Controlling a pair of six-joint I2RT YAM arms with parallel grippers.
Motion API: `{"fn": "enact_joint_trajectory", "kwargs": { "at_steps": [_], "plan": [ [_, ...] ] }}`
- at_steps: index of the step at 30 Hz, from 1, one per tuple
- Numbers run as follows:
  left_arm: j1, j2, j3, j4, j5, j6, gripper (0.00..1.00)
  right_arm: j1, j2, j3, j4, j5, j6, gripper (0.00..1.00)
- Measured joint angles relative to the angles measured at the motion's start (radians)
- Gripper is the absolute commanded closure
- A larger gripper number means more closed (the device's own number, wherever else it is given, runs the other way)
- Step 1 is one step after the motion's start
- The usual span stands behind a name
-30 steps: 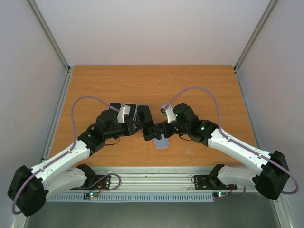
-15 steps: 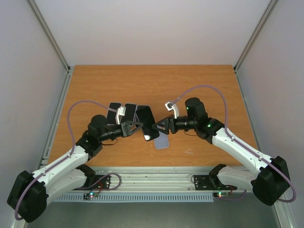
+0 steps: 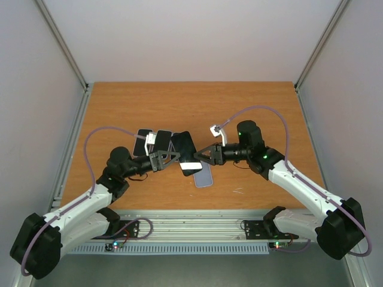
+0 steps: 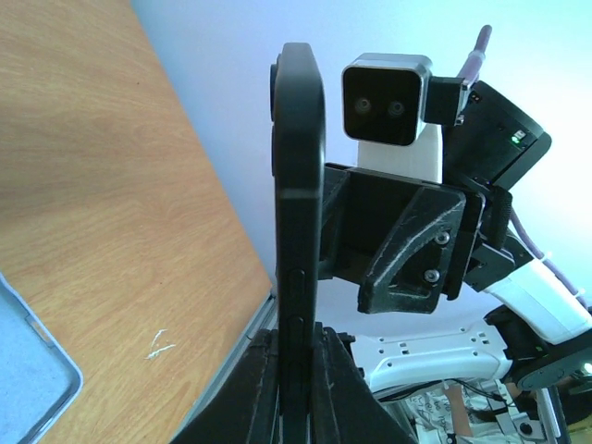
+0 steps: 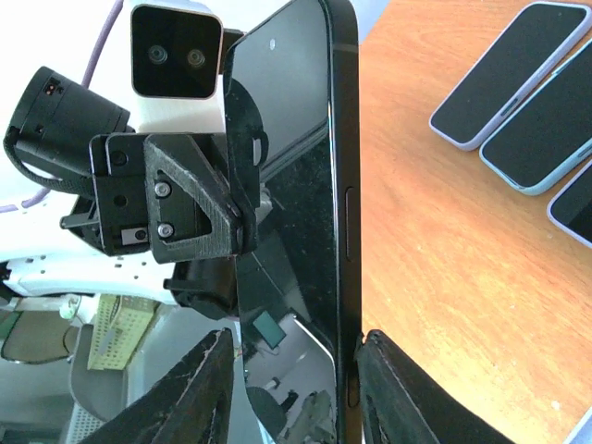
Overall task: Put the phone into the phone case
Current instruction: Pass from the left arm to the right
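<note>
Bright, even light; sharp focus; reflections on phone [image 5: 291,185]

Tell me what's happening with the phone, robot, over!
Left gripper shut on the black phone, held above the table. Right gripper straddles its other end, grip unclear. Case lies empty below. Nothing between them.

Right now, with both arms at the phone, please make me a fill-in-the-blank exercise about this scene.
1. The left gripper is shut on a ____ phone.
2. The empty case lies flat on the ____.
3. The fingers of the right gripper stand on either side of the ____.
4. ____ other phones lie flat nearby.
Missing words: black; table; phone; three.
</note>
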Motion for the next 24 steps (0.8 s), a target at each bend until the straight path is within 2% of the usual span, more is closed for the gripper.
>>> {"fn": "enact_joint_trajectory", "kwargs": {
  "at_steps": [15,24],
  "plan": [
    [-0.005,0.032,-0.008,0.185,0.078,-0.059,1.0,-0.003,0.0,0.0,0.05,-0.075,0.021,0.71],
    [-0.006,0.074,-0.013,0.255,0.101,-0.074,1.0,-0.008,0.005,0.0,0.103,-0.125,0.058,0.85]
  ]
}}
